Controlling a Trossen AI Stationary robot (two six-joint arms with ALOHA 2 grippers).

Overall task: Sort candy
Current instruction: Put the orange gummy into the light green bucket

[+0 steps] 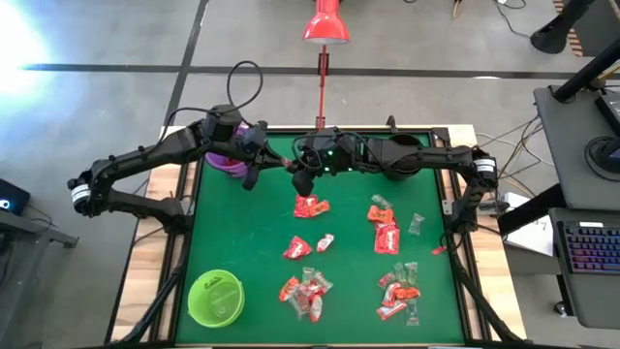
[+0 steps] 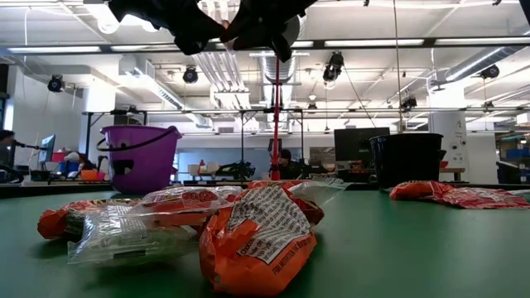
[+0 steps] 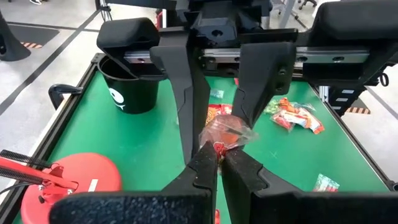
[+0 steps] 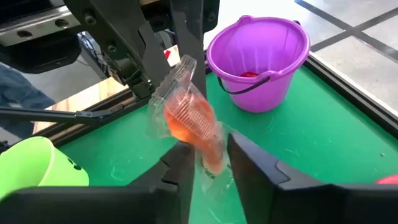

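Orange-wrapped candy (image 2: 257, 240) — nearest the low camera, a crinkled packet lying on the green table (image 1: 242, 233) against clear-wrapped and red pieces.

Candy, scattered stock: loose packets across the mat's middle and near side, red, orange and clear — one pair mid-table (image 1: 310, 206), a cluster toward the near edge (image 1: 305, 289), others to the right (image 1: 387, 237).

Candy in transfer (image 4: 189, 121): one clear-wrapped orange sweet held in the air above the far-middle of the table, between the two grippers.

Left gripper (image 3: 217, 149): jaws together, clamped on the wrapper's crimped end.

Right gripper (image 4: 208, 158): jaws standing a little apart on either side of the same sweet's lower end; grip appears to be letting go, so the piece likely hangs from the left alone.

Containers: purple bucket (image 4: 261, 59) at the far left, one red piece inside; black bucket (image 3: 127, 78) at the far right; green cup (image 1: 215, 297) at the near left corner.

Handling notes (judged): very light, wrapper soft, crackly and slippery, contents small and firm. Best taken by the flat sealed tail, or across the body with a modest pinch; a loose hold on film alone may slip.
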